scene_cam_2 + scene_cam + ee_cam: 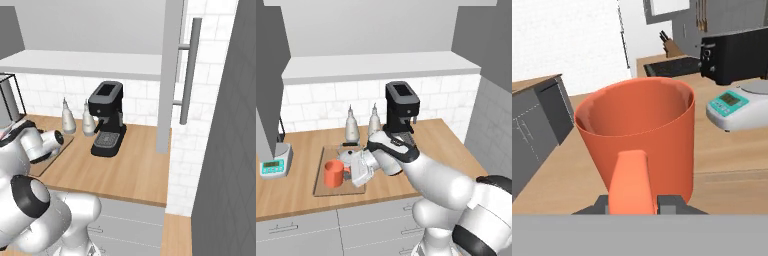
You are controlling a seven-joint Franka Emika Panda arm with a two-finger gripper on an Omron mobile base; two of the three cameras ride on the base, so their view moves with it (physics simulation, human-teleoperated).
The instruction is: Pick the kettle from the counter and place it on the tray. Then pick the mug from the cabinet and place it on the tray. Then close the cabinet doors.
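We've got the claw (632, 202) clamped on the mug (637, 135) handle, mug upright at twelve o'clock, low over the tray (320, 175).

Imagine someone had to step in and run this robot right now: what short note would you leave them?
Gripper: jaws shut on the mug by its handle.
Mug: upright over the tray; whether it rests on it, I cannot tell.
Kettle: already on the tray, behind the mug.
Done: kettle moved, mug taken out of the cabinet.
Left: release the mug onto the tray, then close the cabinet doors, which stand open.
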